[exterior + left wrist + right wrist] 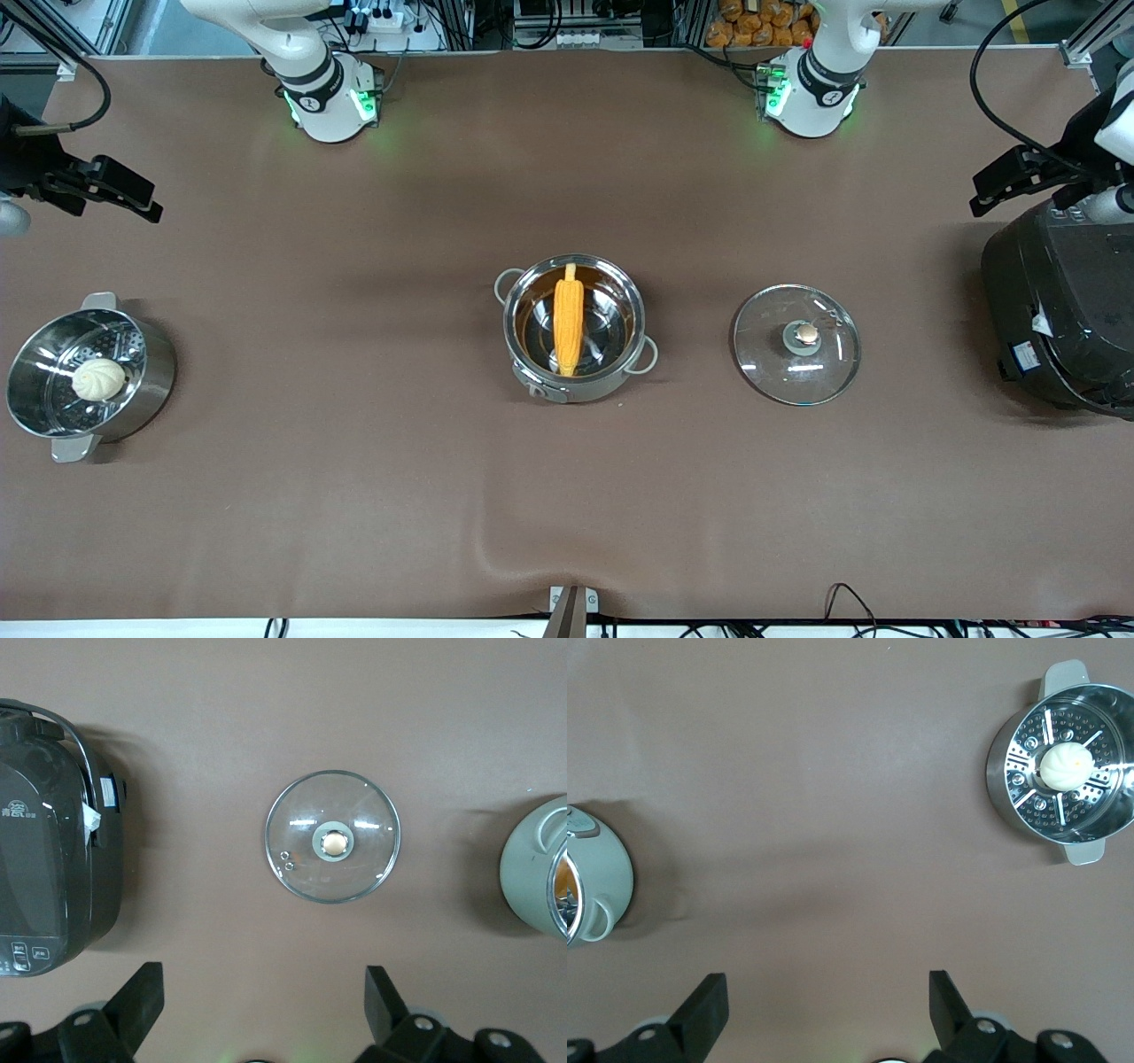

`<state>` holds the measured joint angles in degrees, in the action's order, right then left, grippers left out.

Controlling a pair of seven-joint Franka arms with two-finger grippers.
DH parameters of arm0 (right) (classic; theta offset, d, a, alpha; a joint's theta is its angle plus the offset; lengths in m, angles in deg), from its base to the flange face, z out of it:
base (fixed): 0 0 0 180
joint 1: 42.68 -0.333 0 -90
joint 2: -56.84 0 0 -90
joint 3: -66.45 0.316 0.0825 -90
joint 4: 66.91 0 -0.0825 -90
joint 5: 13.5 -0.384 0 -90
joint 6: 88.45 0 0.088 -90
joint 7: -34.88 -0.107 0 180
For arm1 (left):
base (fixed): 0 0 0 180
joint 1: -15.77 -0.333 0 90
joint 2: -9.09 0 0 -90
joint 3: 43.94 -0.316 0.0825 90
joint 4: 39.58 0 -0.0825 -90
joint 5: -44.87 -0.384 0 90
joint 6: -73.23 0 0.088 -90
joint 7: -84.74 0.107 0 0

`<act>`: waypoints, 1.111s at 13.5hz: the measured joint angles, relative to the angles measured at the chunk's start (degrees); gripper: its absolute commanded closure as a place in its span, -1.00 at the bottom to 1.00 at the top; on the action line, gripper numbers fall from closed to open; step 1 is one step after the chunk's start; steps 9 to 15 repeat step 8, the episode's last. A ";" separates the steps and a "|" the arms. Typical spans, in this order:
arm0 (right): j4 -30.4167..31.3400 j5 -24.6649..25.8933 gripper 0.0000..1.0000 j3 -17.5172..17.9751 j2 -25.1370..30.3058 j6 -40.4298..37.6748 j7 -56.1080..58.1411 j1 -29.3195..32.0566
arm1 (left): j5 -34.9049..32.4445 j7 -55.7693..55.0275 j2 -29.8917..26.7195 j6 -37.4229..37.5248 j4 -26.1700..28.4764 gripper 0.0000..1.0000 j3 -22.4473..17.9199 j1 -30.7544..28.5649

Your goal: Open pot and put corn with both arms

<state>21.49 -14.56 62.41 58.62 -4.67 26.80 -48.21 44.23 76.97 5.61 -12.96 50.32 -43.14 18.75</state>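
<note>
Off at the right arm's end of the table I've got a steel steamer pot (89, 377) with a pale round bun (98, 378) sitting on its perforated insert, and at the left arm's end there's a big black rice cooker (1063, 310), lid down

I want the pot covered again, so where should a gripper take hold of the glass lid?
Probably by the copper-coloured knob, coming straight down from above. The glass lid lies flat on the table, knob up, between the pot and the rice cooker. Its thin rim sits against the table, leaving little to pinch.
</note>
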 measured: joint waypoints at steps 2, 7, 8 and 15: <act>-0.31 0.02 -1.00 0.01 -0.40 -0.37 0.05 0.00 | 0.00 0.05 -0.24 0.31 -0.01 -1.00 -0.08 0.19; -0.88 0.02 -1.00 0.03 -0.94 -1.04 0.08 0.00 | 0.00 0.05 -0.23 1.03 0.04 -1.00 -0.20 1.02; -0.88 0.02 -1.00 0.06 -0.95 -1.19 0.08 0.00 | 0.00 0.05 -0.23 1.03 0.04 -1.00 -0.26 1.02; -0.88 0.02 -1.00 0.06 -0.95 -1.19 0.08 0.00 | 0.00 0.05 -0.23 1.03 0.04 -1.00 -0.26 1.02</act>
